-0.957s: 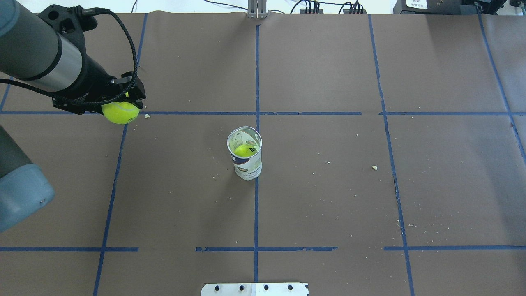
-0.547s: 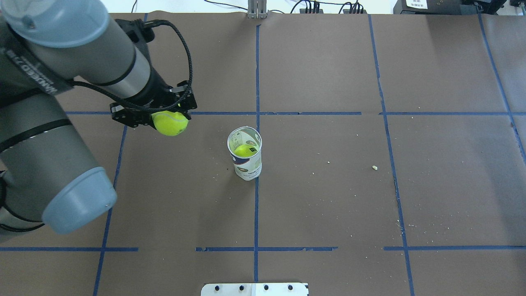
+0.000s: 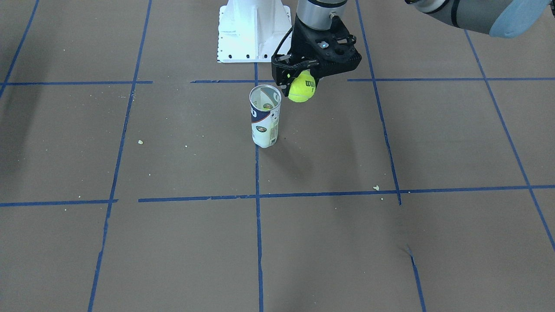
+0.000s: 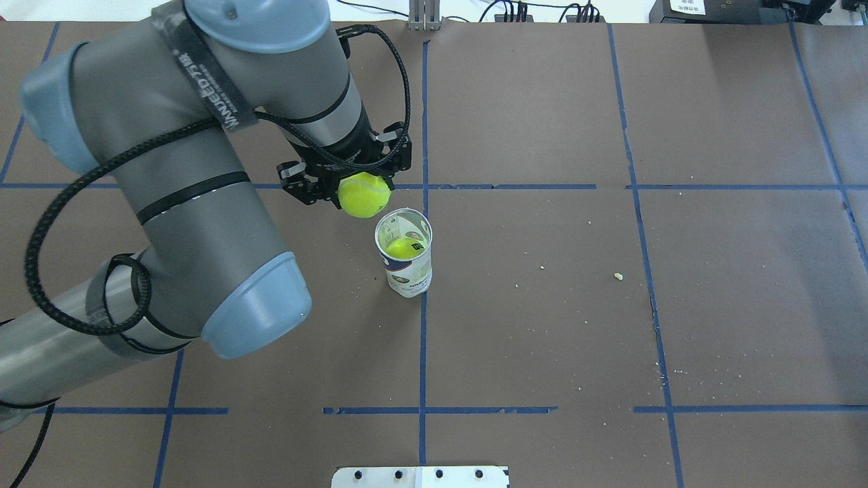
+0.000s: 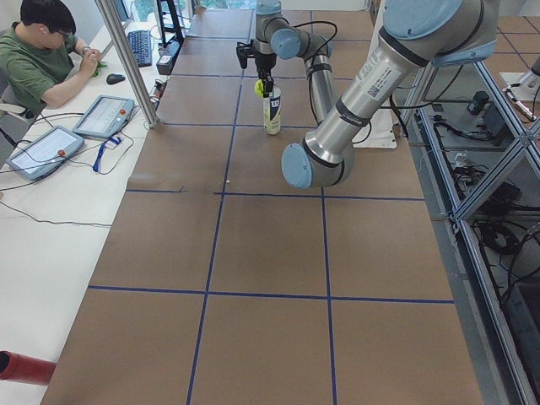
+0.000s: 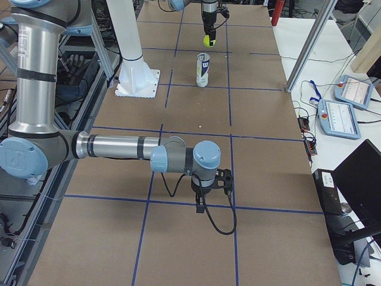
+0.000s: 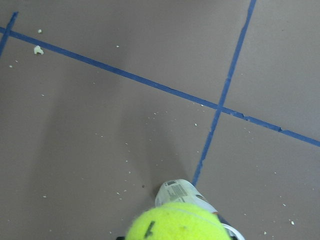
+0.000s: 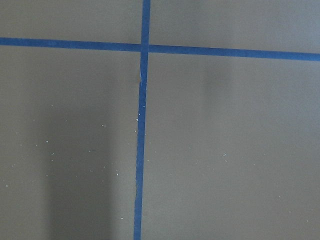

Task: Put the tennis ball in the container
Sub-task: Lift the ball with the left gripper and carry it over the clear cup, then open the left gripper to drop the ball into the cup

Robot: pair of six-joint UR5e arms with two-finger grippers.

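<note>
My left gripper [image 4: 361, 187] is shut on a yellow-green tennis ball [image 4: 365, 195], holding it in the air just left of and behind the container's rim. The container [image 4: 409, 271] is a tall clear can with a white and navy label, standing upright on the centre tape line with its top open. A second ball [image 4: 401, 248] lies inside it. The front-facing view shows the held ball [image 3: 302, 86] right beside the can [image 3: 265, 119], at rim height. In the left wrist view the ball [image 7: 175, 225] covers part of the can [image 7: 180, 192]. My right gripper [image 6: 209, 189] hangs low over bare paper, far from the can; I cannot tell its state.
Brown paper with a blue tape grid covers the table, with small crumbs [image 4: 618, 276] scattered on it. The white robot base [image 3: 253, 30] stands in front of the can. An operator [image 5: 42, 51] and tablets [image 5: 101, 114] are along the far edge.
The left arm has carried the ball rightward from the far left of the table to just beside the can's rim. The can has not moved.
</note>
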